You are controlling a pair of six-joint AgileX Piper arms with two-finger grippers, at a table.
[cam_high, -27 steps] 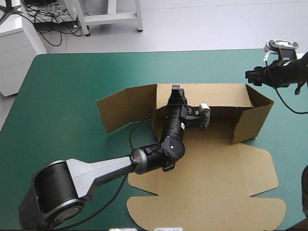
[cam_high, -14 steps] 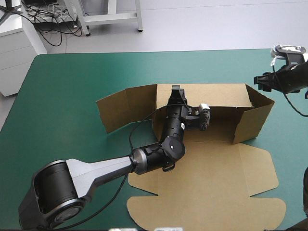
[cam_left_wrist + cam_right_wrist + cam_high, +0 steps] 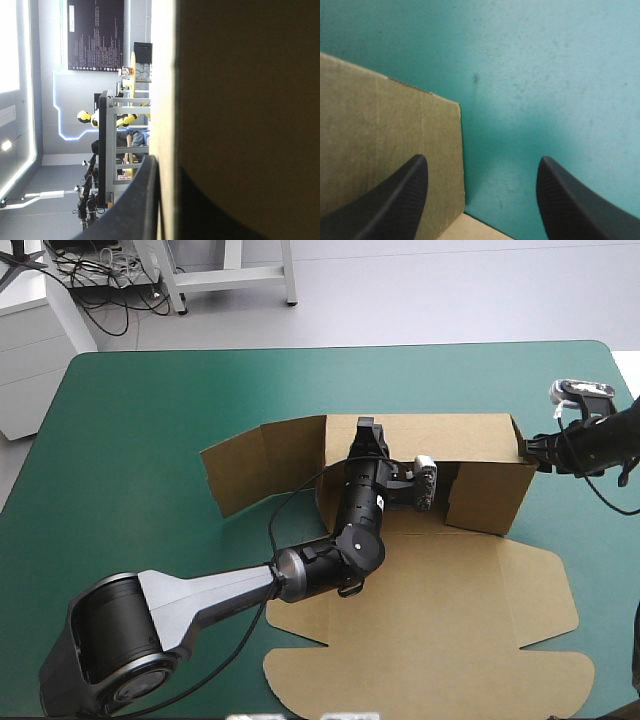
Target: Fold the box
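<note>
left tool (image 3: 366,430) pinching box (image 3: 450,590) wall, right tool (image 3: 482,161) spread

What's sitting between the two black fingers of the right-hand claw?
In the right wrist view, the right gripper is open; between its fingers lie a wall edge of the box and bare teal-green cover.

A table (image 3: 150,420) with a teal-green cover carries a brown box (image 3: 450,580), lying from the centre toward 4 o'clock, its walls raised on the 12 o'clock side, its lid flat toward 6 o'clock.
</note>
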